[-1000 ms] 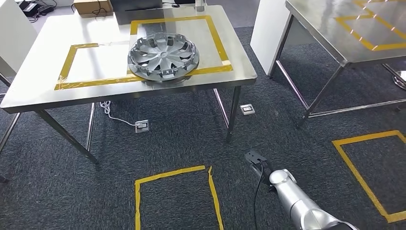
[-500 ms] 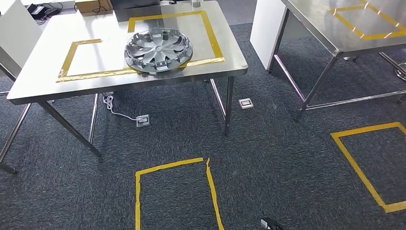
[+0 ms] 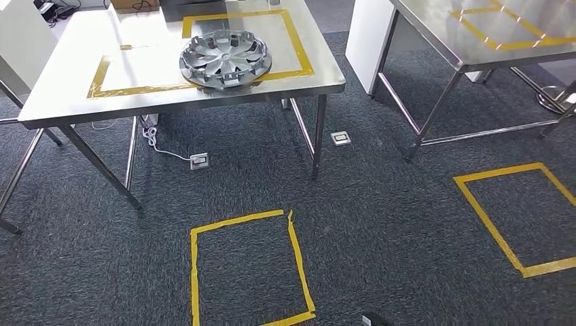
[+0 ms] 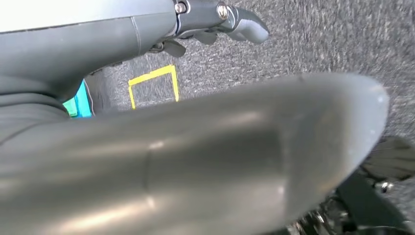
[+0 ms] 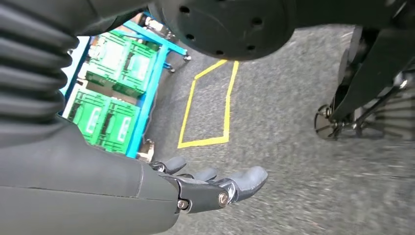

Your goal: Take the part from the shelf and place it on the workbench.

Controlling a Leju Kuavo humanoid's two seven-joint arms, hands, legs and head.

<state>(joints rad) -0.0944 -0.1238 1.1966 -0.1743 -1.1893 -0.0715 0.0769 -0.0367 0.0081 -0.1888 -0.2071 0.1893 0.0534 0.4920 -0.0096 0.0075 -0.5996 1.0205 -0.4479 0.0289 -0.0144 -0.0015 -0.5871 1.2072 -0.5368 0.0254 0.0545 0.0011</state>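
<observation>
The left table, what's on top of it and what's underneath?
On the table: a hubcap straddling yellow tape. Underneath: a white cable running to a floor socket. What lies under the hubcap is hidden.

Glossy silver plastic hubcap (image 3: 225, 59) on a smooth brushed-steel workbench (image 3: 61, 81); rough dark carpet (image 3: 380, 204).

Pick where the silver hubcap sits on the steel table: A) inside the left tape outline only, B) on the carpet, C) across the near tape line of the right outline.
C: the hubcap on the steel table overlaps the yellow tape of the right outline.
</observation>
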